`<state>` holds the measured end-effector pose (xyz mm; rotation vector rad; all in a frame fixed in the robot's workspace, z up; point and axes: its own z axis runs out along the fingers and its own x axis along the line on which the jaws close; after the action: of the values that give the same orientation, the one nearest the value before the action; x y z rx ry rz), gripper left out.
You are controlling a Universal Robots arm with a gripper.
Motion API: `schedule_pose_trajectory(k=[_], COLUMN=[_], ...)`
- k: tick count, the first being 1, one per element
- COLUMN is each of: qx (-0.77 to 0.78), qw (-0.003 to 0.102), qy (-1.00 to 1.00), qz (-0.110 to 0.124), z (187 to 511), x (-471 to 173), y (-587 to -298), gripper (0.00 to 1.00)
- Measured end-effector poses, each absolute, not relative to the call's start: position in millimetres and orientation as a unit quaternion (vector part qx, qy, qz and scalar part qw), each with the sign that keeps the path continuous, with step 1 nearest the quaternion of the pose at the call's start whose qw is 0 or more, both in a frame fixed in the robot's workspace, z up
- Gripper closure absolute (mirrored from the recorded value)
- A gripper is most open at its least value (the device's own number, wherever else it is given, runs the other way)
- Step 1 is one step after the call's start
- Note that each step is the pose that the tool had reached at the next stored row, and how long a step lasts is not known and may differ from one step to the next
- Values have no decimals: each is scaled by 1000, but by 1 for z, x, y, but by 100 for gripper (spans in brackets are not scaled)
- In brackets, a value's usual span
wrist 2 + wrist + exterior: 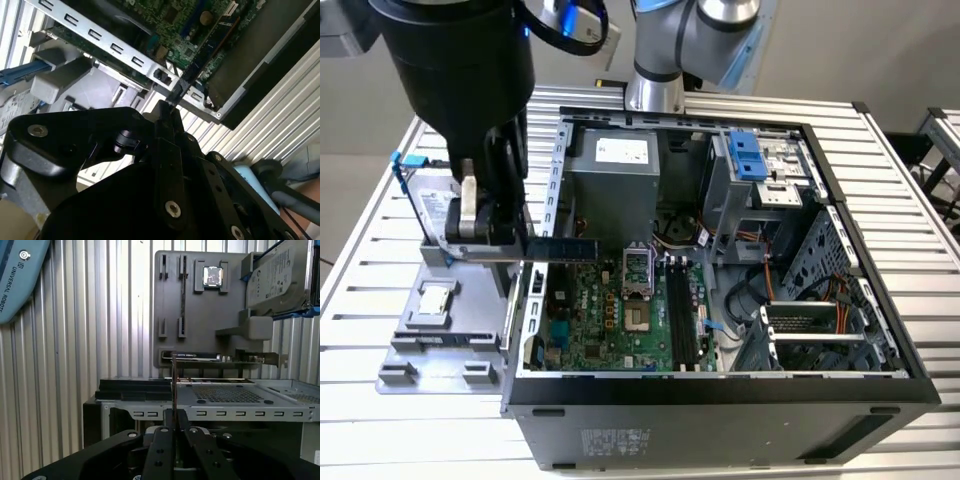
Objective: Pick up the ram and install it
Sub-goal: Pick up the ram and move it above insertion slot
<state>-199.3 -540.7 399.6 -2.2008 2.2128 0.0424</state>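
Gripper (173,415) jaws pinch the ram (565,247) partway along its length (contact edge stays free for seating), black slots (682,320) beyond the jaws.

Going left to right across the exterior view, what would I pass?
small square chip → ram, held in the gripper → processor socket → black memory slots → blue drive bracket

An open black metal computer case (720,405) lies on the slatted metal counter (360,300), with a green motherboard (585,325) on its floor. Beside it, on the exterior view's left, a grey plastic tray (420,365) carries a small square silver chip (435,297) and, behind that, a silver hard drive (435,212). The long, flat ram (565,247) hangs over the case wall, between tray and motherboard.
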Motion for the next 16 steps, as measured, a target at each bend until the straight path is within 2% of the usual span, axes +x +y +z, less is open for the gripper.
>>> schedule_pose_trajectory(k=[16], qx=[-705], qw=[10], qy=[709], qz=[14], z=[400], x=[-140], y=[-541], gripper=[100])
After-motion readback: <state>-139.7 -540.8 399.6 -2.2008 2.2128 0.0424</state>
